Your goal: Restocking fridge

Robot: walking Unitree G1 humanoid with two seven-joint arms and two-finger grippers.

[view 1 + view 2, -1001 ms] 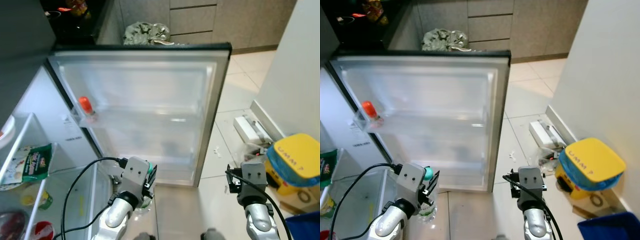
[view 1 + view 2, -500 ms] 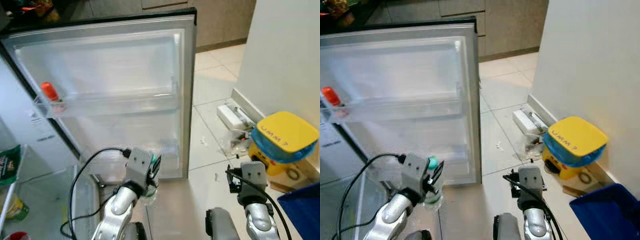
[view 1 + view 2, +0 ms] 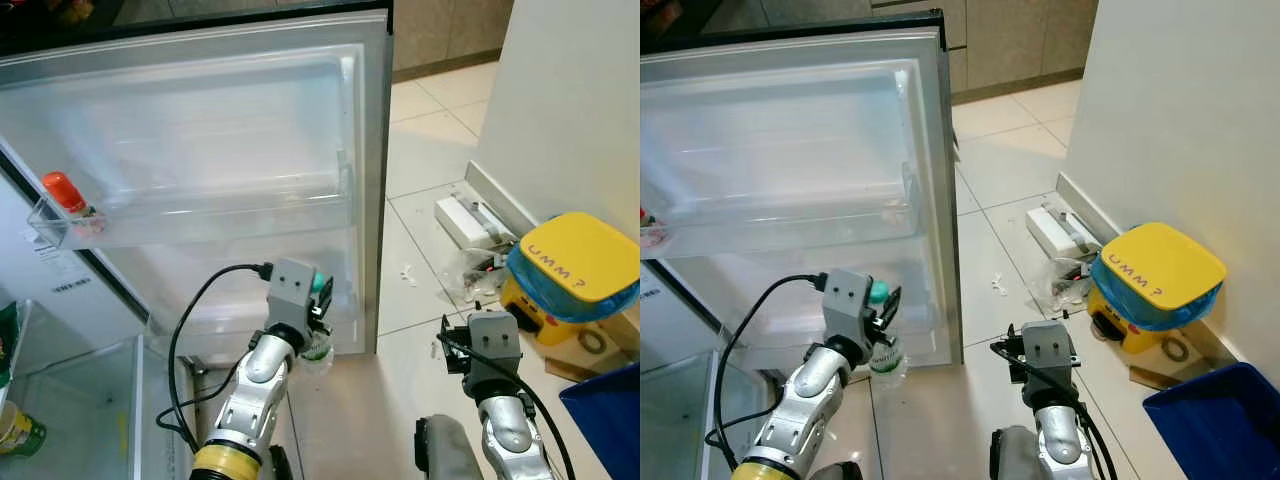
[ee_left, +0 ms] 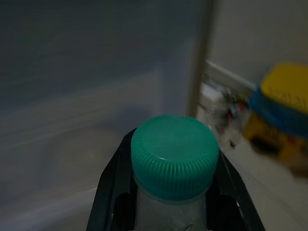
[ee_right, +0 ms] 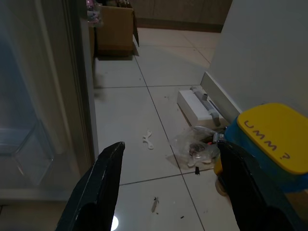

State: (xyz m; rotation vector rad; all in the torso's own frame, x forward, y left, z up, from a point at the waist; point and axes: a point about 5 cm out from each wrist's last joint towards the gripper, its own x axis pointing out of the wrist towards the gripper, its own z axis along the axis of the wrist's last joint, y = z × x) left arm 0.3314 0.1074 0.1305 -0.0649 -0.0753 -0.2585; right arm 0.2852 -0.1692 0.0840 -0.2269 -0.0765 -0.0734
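My left gripper (image 3: 318, 312) is shut on a clear plastic bottle with a green cap (image 4: 174, 155), held upright low in front of the open fridge door (image 3: 200, 160). The bottle (image 3: 883, 352) hangs just before the door's bottom shelf (image 3: 250, 315). An orange-capped bottle (image 3: 62, 192) stands in the door's middle shelf at the left. My right gripper (image 5: 168, 187) is open, low over the tiled floor to the right of the door, with nothing between its fingers (image 5: 103, 183).
A yellow-lidded blue bucket (image 3: 570, 280) sits by the white wall at the right, beside a white box (image 3: 470, 220) and litter (image 5: 197, 149). A blue bin (image 3: 1220, 415) is at the lower right. Fridge shelves with food (image 3: 15, 430) lie at the lower left.
The view has swung further right and nearer the door. My left gripper has carried the bottle up and forward, closer to the bottom door shelf. The right arm holds its pose.
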